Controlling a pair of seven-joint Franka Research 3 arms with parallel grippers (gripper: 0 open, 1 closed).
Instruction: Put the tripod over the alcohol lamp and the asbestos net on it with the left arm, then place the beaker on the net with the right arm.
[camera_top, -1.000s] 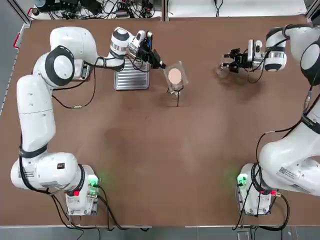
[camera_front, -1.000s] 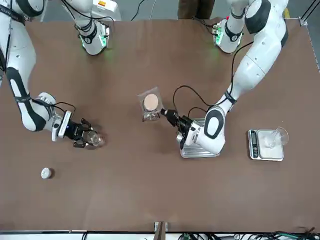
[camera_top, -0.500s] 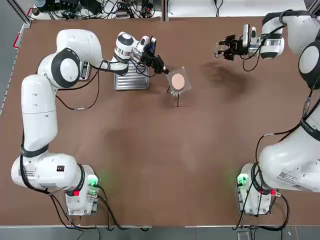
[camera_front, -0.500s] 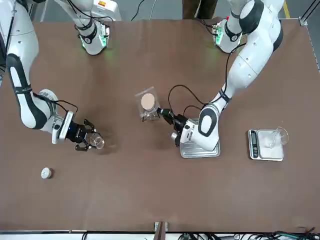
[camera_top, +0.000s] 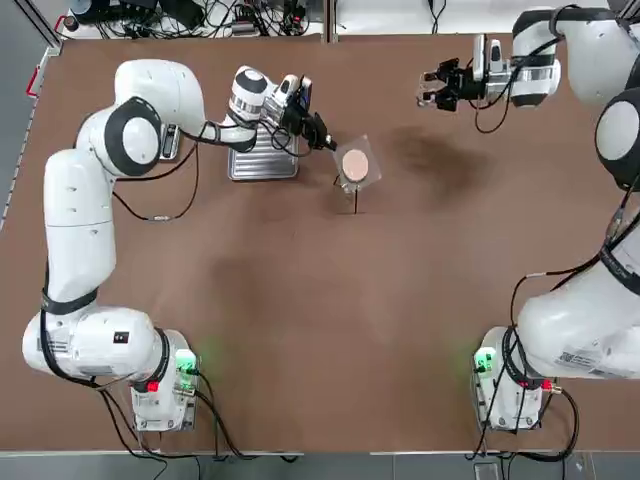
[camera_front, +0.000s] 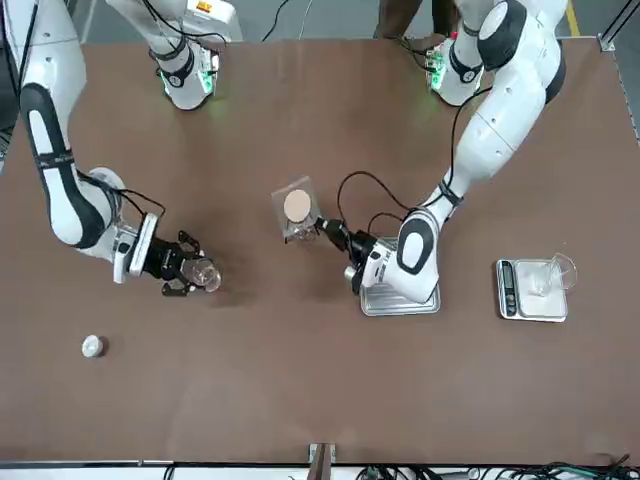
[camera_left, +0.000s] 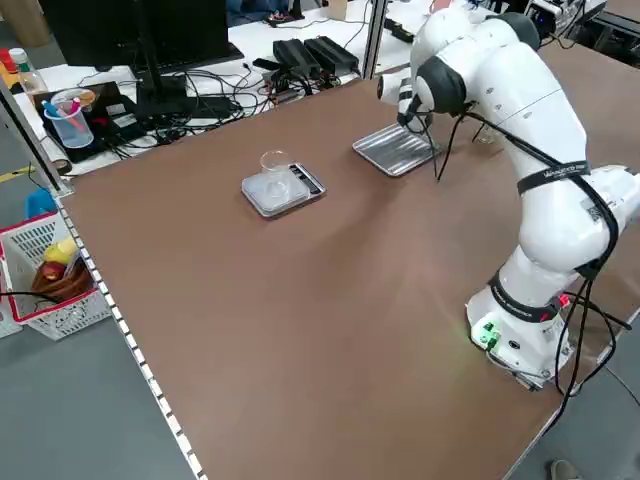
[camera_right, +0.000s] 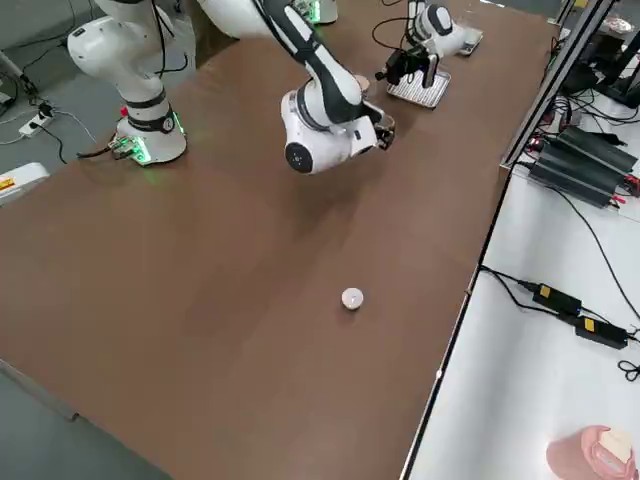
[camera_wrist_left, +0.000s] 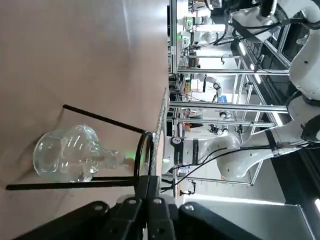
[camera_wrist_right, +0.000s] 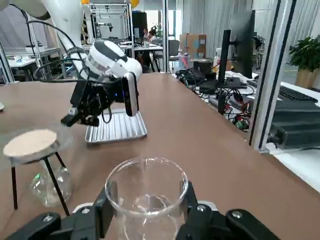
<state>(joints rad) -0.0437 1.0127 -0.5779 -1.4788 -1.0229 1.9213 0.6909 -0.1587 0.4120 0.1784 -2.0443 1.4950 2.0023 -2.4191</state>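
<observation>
Right gripper (camera_wrist_right: 145, 220), upper right of the top view: fingers clamped on the small clear glass beaker (camera_wrist_right: 146, 196), carried clear of the brown tabletop (camera_top: 330, 300).

Left gripper (camera_top: 325, 143), upper centre of the top view: fingers pinched together beside the square grey wire-mesh asbestos net (camera_top: 355, 163), apparently at its edge. Net lies on the thin black tripod (camera_wrist_right: 50, 175), which straddles the squat clear glass alcohol lamp (camera_wrist_left: 75, 154). Ribbed metal tray (camera_top: 262, 160) just beside.

Risks, as judged: left fingers snagging the mesh on withdrawal, skewing it; beaker set off-centre could tip the light stand.
</observation>
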